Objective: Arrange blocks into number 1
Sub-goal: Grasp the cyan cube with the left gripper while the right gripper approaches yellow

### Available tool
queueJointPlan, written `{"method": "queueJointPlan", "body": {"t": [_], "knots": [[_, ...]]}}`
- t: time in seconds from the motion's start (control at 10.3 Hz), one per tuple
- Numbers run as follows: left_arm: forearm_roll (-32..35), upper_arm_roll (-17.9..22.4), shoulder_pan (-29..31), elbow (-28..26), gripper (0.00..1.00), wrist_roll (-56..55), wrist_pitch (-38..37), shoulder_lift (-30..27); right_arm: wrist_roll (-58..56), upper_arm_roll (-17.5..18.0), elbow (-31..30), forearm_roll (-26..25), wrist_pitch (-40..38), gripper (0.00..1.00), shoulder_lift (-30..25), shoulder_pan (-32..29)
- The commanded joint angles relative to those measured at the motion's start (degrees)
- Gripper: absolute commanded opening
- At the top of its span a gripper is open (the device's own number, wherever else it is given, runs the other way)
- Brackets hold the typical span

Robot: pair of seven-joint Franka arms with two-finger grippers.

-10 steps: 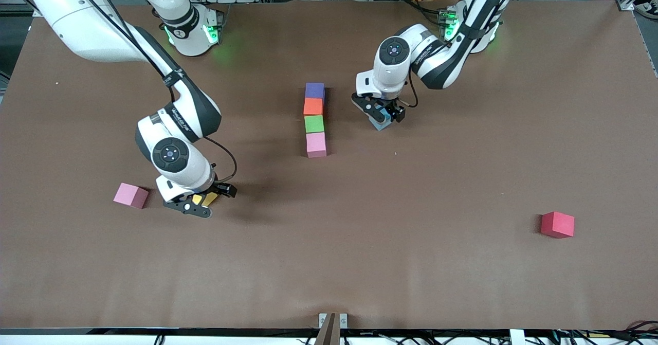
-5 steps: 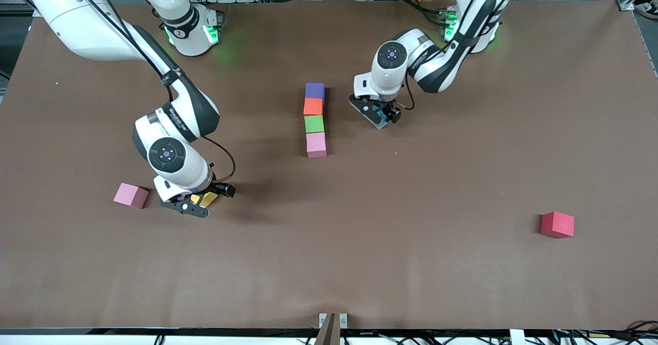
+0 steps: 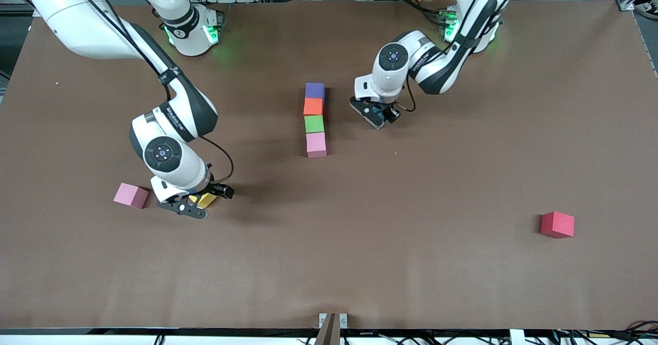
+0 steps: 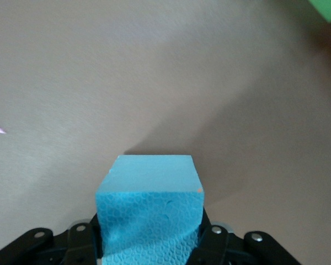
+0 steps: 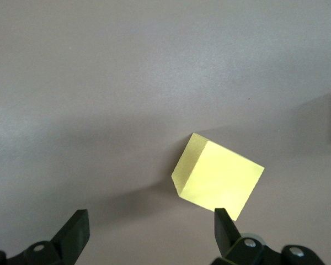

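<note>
Four blocks form a straight column mid-table: purple (image 3: 314, 90), orange (image 3: 313, 106), green (image 3: 314, 124) and pink (image 3: 316, 144), purple farthest from the front camera. My left gripper (image 3: 379, 114) hovers low beside the orange block, toward the left arm's end, shut on a light blue block (image 4: 149, 201) that fills the space between its fingers. My right gripper (image 3: 194, 204) stands open well above the table. The yellow block (image 3: 207, 199) (image 5: 218, 179) lies tilted in front of one fingertip (image 5: 223, 221), not between the fingers.
A second pink block (image 3: 130, 195) lies close beside the right gripper, toward the right arm's end. A red block (image 3: 557, 224) sits alone near the left arm's end, closer to the front camera. The brown table (image 3: 360, 262) is bare elsewhere.
The left gripper has come down a little and closed on the light blue block. The right gripper has barely moved, still open.
</note>
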Motion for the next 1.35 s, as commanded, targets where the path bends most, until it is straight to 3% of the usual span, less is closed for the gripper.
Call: {"method": "queueJointPlan", "body": {"t": [0.0,0.29,0.58,0.87,1.26], "knots": [[-1.14,-0.44,3.77,4.71,0.54,-1.44,-8.5,-2.51,-1.61,1.17,-0.88,0.98,-1.69,1.0,-1.37,-1.06],[-1.32,-0.52,5.62,12.1,0.54,-5.04,-15.65,-2.86,-2.05,2.13,0.17,1.07,-2.03,1.0,-1.55,-2.02],[-1.49,-0.79,5.1,17.81,0.54,-15.77,-18.9,-2.07,-5.55,13.44,0.52,1.86,-2.21,1.0,-1.46,-15.09],[-3.17,-0.61,4.84,22.92,0.54,-24.79,-19.88,-0.41,-6.27,14.53,2.79,1.86,-3.52,1.0,-1.55,-16.09],[-2.99,-0.7,3.53,28.2,0.54,-33.33,-19.97,3.99,-9.42,14.7,11.68,2.04,-11.08,1.0,0.21,-17.83]]}}
